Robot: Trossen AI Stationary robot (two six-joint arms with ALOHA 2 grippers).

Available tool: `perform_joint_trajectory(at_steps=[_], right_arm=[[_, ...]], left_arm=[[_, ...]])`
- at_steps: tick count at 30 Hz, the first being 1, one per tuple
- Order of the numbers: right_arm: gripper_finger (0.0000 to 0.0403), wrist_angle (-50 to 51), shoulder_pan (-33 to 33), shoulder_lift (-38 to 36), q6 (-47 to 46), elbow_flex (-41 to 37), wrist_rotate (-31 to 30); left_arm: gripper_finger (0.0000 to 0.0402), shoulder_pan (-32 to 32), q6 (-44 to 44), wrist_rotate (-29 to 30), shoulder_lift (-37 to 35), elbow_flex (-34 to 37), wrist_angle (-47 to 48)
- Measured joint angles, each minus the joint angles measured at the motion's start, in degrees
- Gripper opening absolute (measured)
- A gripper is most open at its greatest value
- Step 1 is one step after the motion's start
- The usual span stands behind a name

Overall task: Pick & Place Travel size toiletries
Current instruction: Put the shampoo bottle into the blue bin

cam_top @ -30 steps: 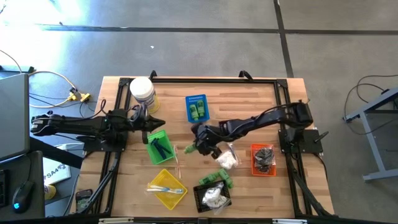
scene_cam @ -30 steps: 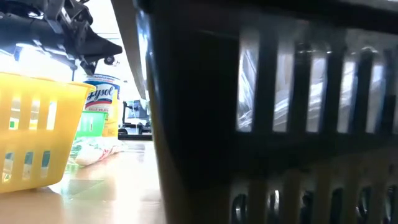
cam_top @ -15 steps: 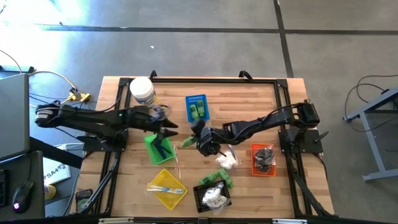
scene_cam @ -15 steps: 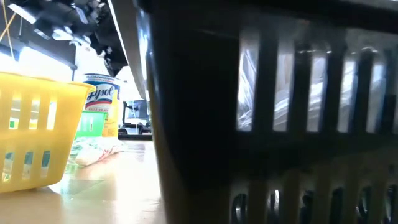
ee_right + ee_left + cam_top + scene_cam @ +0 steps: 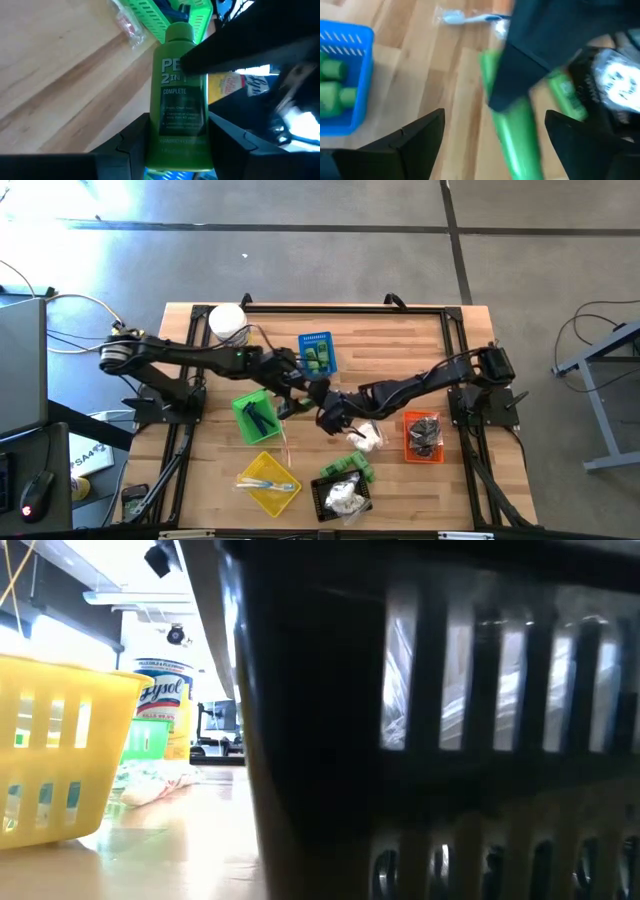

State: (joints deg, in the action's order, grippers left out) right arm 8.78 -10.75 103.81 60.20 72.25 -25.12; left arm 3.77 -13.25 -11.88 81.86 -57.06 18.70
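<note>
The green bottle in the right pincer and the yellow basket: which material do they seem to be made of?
The green bottle looks like glossy plastic: smooth bright body, soft highlights, a dark printed label and a moulded cap. The yellow basket seems to be rigid moulded plastic: uniform colour, thin walls with regular slots, slightly translucent against the light. Neither can be confirmed by look alone.
</note>
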Motion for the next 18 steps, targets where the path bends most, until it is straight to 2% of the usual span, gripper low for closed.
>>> perform_joint_trajectory(at_steps=[7,10,14,18], right_arm=[[0.0159,0.48,-0.54,0.00,-0.39,0.02,-2.10],[0.0163,0.40,-0.57,0.00,-0.47,0.01,-2.67],[0.0163,-0.23,-0.54,0.00,-0.57,0.01,-2.59],[0.0163,-0.94,-0.50,0.00,-0.60,0.00,-2.37]], left_arm=[[0.0337,0.02,2.23,1.14,3.39,-3.00,1.36],[0.0324,0.00,2.59,1.47,3.32,-3.06,1.21],[0.0267,0.00,3.06,1.32,3.32,-3.06,1.38],[0.0168,-0.07,5.51,-0.14,3.30,-3.07,1.32]])
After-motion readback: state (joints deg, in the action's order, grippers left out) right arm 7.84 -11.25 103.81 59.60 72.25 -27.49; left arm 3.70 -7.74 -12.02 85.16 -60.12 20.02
